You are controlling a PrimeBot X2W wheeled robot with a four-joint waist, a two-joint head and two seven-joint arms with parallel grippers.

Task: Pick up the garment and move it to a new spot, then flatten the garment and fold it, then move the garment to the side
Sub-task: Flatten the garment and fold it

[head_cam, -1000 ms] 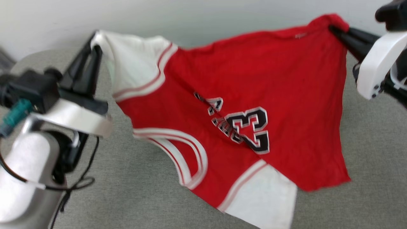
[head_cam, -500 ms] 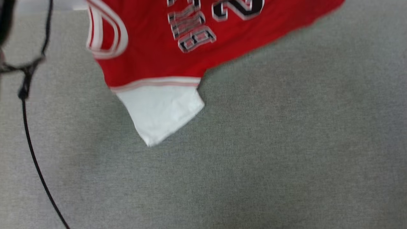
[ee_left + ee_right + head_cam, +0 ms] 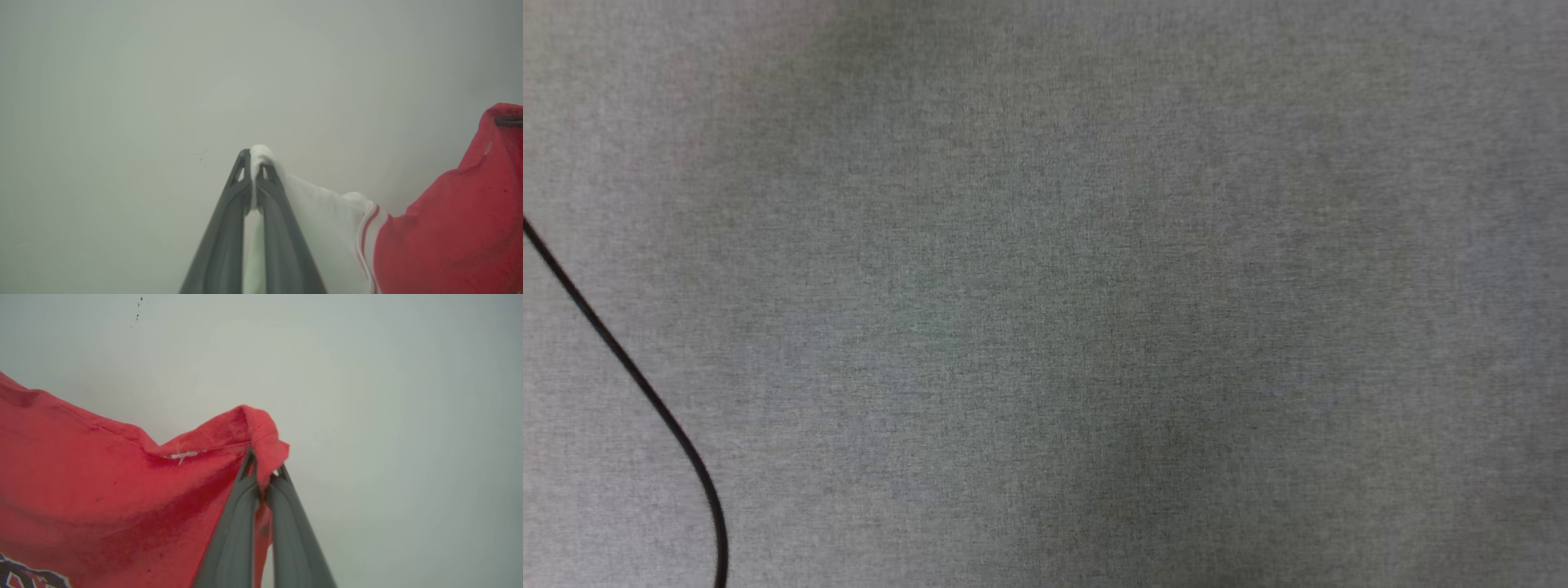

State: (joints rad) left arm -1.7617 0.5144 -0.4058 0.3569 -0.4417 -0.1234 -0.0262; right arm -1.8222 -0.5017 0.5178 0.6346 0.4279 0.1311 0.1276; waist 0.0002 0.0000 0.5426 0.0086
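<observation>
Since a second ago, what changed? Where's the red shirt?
The head camera swung down onto grey table and a black cable. Nothing was let go: the left gripper still pinches the shirt by its white sleeve, the right gripper by a red corner.

Garment red, sleeve white, red-striped trim; surface grey.

A cable crosses the near left of the head view, over the table surface. The left gripper pinches a sleeve tip of the garment between its fingertips, and the cloth stretches away to the right, with a wall behind it. The right gripper pinches a corner of the garment, whose cloth spreads away to the left, before the same wall
</observation>
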